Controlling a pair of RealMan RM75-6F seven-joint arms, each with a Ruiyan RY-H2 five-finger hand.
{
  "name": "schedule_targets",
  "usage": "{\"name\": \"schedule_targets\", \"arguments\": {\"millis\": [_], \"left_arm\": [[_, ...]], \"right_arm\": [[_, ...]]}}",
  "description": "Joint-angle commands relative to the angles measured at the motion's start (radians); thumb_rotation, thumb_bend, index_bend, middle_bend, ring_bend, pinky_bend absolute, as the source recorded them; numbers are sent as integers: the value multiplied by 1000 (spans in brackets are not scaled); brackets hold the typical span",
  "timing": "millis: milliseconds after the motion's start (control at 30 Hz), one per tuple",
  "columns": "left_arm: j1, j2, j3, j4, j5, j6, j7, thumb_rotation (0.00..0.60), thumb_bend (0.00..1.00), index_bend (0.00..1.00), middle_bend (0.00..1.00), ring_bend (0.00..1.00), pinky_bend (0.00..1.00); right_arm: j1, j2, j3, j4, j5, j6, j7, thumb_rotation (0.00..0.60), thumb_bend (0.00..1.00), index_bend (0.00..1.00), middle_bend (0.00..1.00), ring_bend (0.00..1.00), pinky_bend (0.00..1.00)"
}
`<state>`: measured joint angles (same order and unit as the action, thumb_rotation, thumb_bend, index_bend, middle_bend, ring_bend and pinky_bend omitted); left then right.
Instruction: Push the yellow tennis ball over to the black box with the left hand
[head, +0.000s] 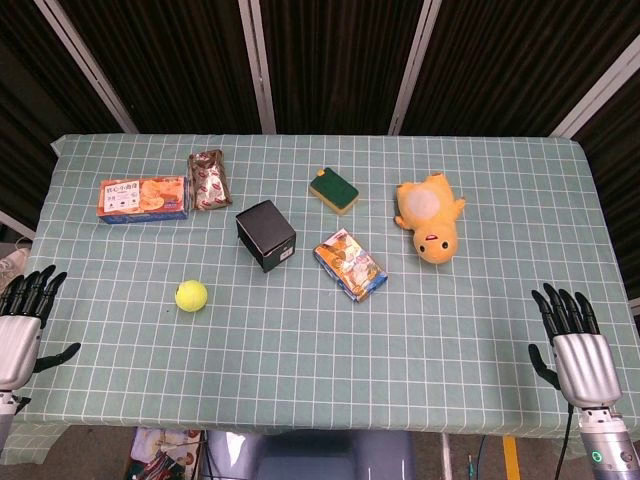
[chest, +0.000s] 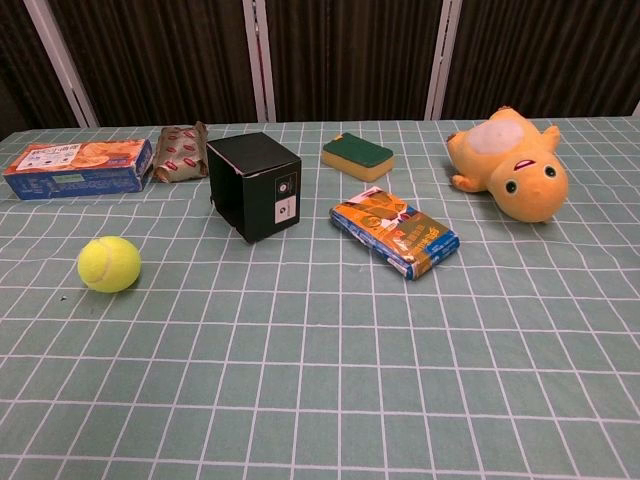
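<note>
The left hand (head: 22, 325) hangs at the table's (head: 330, 400) left edge near the front corner, fingers spread and holding nothing; the right hand (head: 575, 350) rests likewise empty at the right edge. The ball (head: 191, 295) sits inward from the left hand, toward the front, with the box (head: 266, 235) just beyond it, nearer the centre. A good push would likely start behind the ball's left-front side, driving it diagonally at the box, slowly so it does not roll past.
</note>
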<state>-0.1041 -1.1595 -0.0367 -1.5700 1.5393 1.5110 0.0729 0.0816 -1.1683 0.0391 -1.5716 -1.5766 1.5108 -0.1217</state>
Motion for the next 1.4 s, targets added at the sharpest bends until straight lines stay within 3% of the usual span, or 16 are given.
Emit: {"name": "schedule_targets", "arguments": {"millis": [33,200,267,367,433,500,767,833,1400], "left_arm": [[-1,3,3,-2,1,-6,-3,600,39,0,0,0,0],[-4,2,5,0,-1,-15,-5,600,45,11,23,3,8],[-10,-3,8,3,6,-24,-16,600,86,85,128,81,123],[-22,-12,8,18,16,-37,-50,600,264,420,528,492,579],[-37,-20,12,54,34,-52,-65,600,359,555,675,665,715],[-56,-20,24,85,50,-86,-71,600,401,596,717,723,753],[-184,38,100,96,82,-371,-120,600,401,547,700,725,756],[-250,17,120,113,92,-500,-134,600,401,539,670,691,737],[-410,-119,78,216,47,-695,-78,600,403,516,646,673,712]], "right_arm": [[0,0,1,-1,0,1,-1,600,445,0,0,0,0],[1,2,2,-3,4,-2,1,600,445,0,0,0,0],[1,3,2,-3,5,-3,5,600,445,0,0,0,0],[2,5,6,-3,7,-2,14,600,446,0,0,0,0],[4,6,5,0,11,-9,16,600,446,0,0,0,0],[6,6,5,1,12,-14,20,600,446,0,0,0,0],[10,8,1,0,16,-30,27,600,446,0,0,0,0],[10,11,-1,-2,9,-26,34,600,445,0,0,0,0],[4,36,2,-8,-2,-3,95,600,445,0,0,0,0]]}}
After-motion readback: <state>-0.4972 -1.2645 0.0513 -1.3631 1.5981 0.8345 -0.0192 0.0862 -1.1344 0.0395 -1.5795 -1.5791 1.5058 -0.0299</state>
